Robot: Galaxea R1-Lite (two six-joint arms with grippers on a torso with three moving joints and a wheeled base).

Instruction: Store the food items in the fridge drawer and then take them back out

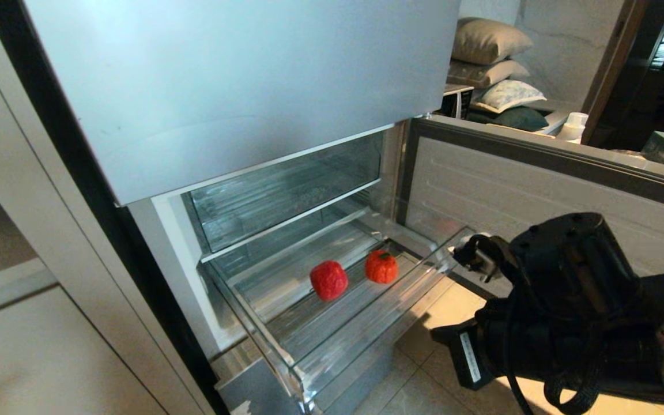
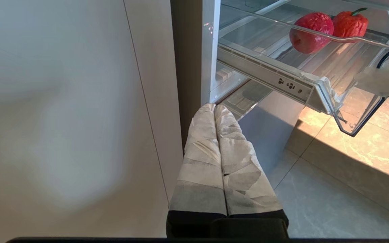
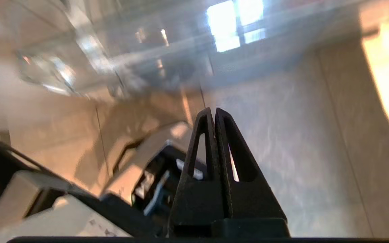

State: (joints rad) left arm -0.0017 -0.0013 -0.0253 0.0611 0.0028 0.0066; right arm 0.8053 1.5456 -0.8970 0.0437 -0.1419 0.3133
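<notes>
The clear fridge drawer (image 1: 303,334) stands pulled out, with two red food items on its ribbed bottom. One is a round, rough-skinned piece (image 1: 329,280). The other is a lobed, pepper-like piece (image 1: 381,266) with a short dark stem. Both also show through the drawer (image 2: 333,67) in the left wrist view, the round piece (image 2: 311,32) beside the stemmed one (image 2: 351,25). My right arm (image 1: 574,305) hangs to the right of the drawer, over the floor. The right gripper (image 3: 211,110) is shut and empty, pointing at the tiles. My left gripper (image 2: 214,106) is shut and empty, low beside the fridge's bottom corner.
The open fridge door (image 1: 539,190) stands behind my right arm. A deeper clear bin (image 1: 286,190) sits above the drawer, under the silver-blue front panel (image 1: 222,86). A pale cabinet (image 1: 21,242) flanks the fridge on the left. Tiled floor (image 1: 424,392) lies below.
</notes>
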